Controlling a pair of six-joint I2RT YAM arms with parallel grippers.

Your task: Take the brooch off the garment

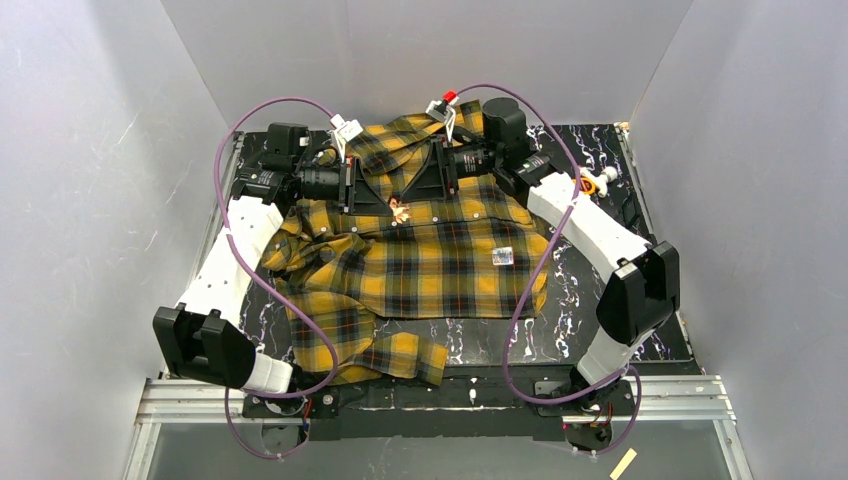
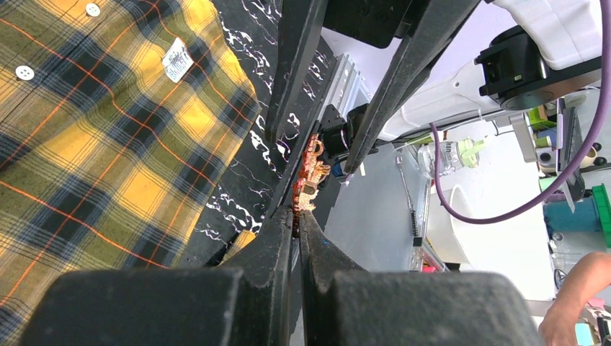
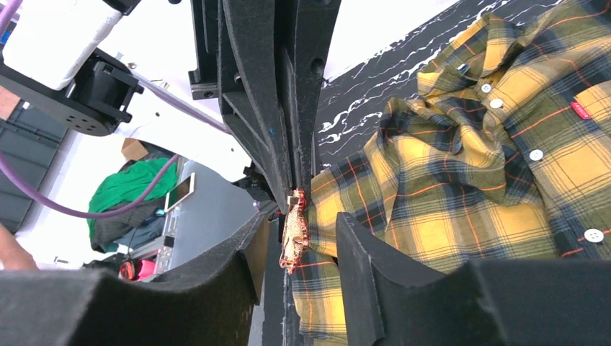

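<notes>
The garment (image 1: 420,270), a yellow-and-black plaid shirt, lies spread on the black table; it also shows in the left wrist view (image 2: 86,144) and the right wrist view (image 3: 468,158). The brooch (image 1: 402,210) is a small cream and orange ornament held over the shirt's upper part. My left gripper (image 1: 390,203) is shut on the brooch's end (image 2: 308,180), its jaws pressed together (image 2: 297,213). My right gripper (image 1: 408,195) faces it, open. The brooch (image 3: 294,231) hangs between the right gripper's spread fingertips (image 3: 302,218), touching neither. It does not touch the cloth.
The shirt's white label (image 1: 503,256) lies right of the grippers, and its buttons run in a row just below them. The black marbled table (image 1: 600,300) is walled in grey on three sides. A small orange-white object (image 1: 597,180) sits at the back right. Purple cables (image 1: 520,330) loop over the shirt.
</notes>
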